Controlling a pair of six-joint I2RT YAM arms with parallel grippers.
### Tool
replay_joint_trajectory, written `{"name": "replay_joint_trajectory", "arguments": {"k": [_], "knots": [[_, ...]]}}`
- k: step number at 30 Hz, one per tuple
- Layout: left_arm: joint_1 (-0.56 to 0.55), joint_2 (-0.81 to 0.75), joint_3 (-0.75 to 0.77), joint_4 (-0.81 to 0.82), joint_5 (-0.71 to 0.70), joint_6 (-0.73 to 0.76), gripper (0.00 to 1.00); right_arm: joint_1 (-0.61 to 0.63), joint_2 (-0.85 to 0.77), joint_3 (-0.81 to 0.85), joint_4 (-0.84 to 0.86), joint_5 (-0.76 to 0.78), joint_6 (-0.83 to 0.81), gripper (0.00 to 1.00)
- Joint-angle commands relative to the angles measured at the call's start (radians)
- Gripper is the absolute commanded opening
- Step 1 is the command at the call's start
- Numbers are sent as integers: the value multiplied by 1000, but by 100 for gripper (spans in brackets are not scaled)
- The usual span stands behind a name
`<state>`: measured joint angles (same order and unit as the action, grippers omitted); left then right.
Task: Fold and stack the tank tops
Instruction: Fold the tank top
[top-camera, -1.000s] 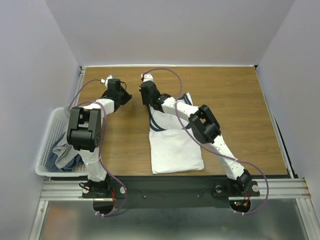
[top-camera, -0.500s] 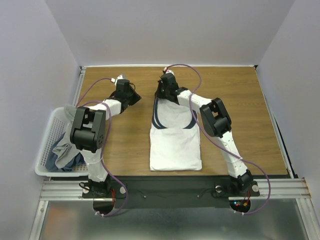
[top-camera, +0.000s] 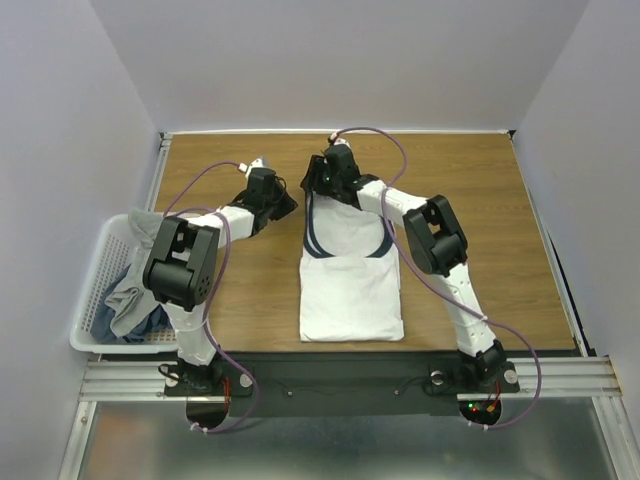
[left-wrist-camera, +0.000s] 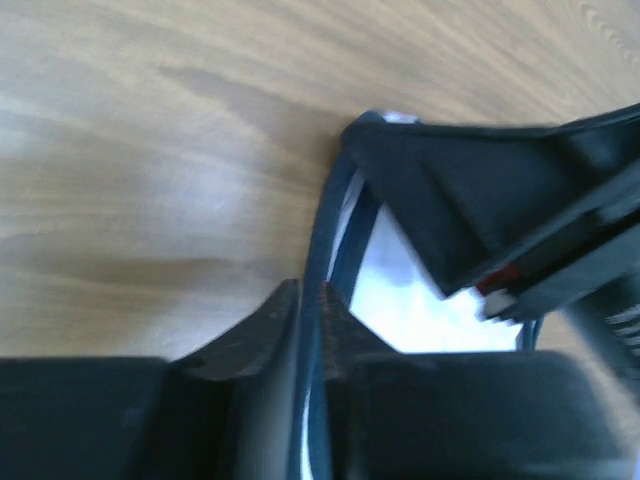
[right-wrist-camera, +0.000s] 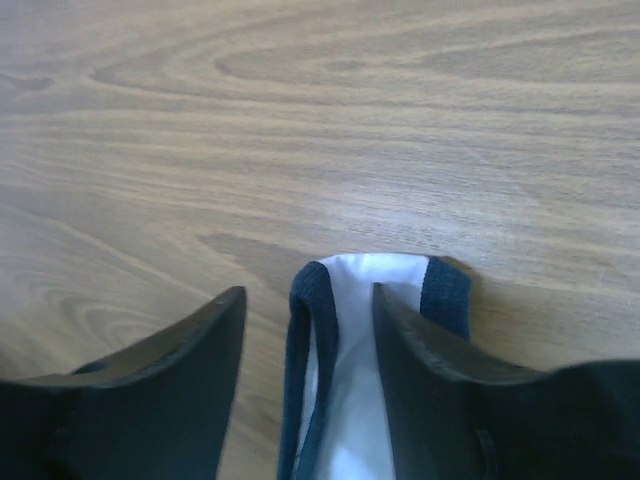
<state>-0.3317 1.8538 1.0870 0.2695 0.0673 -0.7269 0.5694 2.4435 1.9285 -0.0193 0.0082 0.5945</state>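
The white tank top (top-camera: 350, 295) lies lengthwise at the middle of the table (top-camera: 470, 220), hem near and straps far. It is now flat and straight, where a second ago the right arm lay across its skewed far half. The right gripper (top-camera: 322, 180) has shifted and turned in the last half second. It sits at the far-left strap with fingers apart, and the strap loop lies between them untouched. The left gripper (top-camera: 285, 205) has swung right to the same strap. Its fingers (left-wrist-camera: 285, 310) are close together with the navy edging running between them (the blur hides whether they pinch it). Grey tank tops (top-camera: 125, 300) sit in the basket (top-camera: 95, 280) at the near left.
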Motion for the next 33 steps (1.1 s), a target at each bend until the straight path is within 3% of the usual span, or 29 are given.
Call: {"name": "replay_joint_trajectory", "arguments": {"k": [1,3,8,15,17,20,26,33], "knots": [[-20,-146,-81,20,-50,17,32,-6,-149,-26,47,-2,-16,64],[-44,-217,-137,19,-60,18,37,-6,-219,-78,47,21,-25,70],[-137,-384,-257,-70,-162,14,38,-17,-485,-297,22,75,-16,76],[-253,-651,-479,-236,-244,-112,37,-14,-918,-834,-134,10,42,75],[-320,-727,-533,-303,-257,-169,49,-16,-1007,-1001,-192,-1,56,74],[-410,-772,-570,-360,-247,-232,55,-16,-1191,-1179,-285,-48,86,71],[-573,-837,-596,-473,-256,-359,55,-16,-1541,-1370,-522,-73,181,69],[-654,-938,-644,-582,-215,-477,57,-14,-1666,-1465,-622,-140,271,69]]}}
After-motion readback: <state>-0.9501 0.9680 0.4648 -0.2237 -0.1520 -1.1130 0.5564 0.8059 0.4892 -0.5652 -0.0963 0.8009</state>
